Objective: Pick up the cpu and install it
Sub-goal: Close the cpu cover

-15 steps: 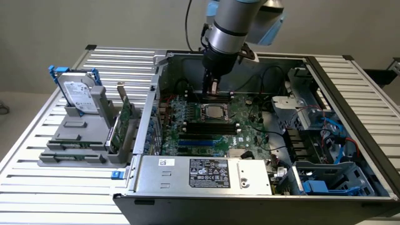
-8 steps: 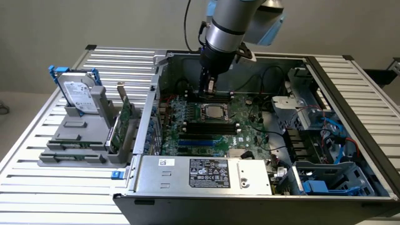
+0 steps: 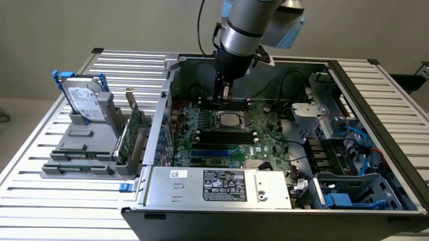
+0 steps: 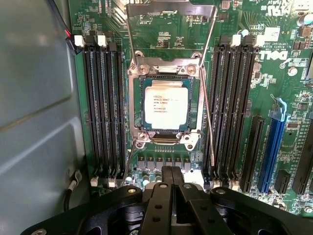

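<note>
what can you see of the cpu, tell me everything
The cpu is a small flat square chip with a pale silver metal top bearing dark print and a thin rim. It lies flat, seated in the socket on the green motherboard, between dark memory slots. The shut end effector is apart from it.

A plain grey-beige wall [image 3: 100,22] runs behind the scene, bare and evenly lit, with soft light and no hard shadows. The table [image 3: 60,211] is built of pale metal slats with dark gaps between them, and black caps [image 3: 98,50] sit at its far corners. A strip of pale floor [image 3: 17,108] shows beyond it at the exterior view's left
</note>
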You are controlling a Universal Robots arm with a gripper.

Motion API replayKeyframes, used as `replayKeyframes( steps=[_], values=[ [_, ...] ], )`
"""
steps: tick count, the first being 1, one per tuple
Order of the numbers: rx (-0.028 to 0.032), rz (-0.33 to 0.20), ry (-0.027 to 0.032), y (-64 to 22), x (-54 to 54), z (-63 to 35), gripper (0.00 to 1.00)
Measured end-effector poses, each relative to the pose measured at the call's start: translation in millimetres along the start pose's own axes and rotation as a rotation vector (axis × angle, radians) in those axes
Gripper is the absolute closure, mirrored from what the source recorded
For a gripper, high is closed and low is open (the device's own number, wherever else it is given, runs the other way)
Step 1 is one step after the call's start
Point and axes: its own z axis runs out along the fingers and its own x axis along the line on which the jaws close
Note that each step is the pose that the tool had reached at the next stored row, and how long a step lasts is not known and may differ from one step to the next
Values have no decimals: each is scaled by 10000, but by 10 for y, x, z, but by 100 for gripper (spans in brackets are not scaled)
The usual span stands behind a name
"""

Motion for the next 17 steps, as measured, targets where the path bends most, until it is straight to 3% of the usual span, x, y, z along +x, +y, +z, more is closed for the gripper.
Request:
replayKeyframes(
  steps=[11,17],
  values=[
    [53,0,3,16,0,-6,89],
    [55,-26,117,170,-4,-169,89]
  ],
)
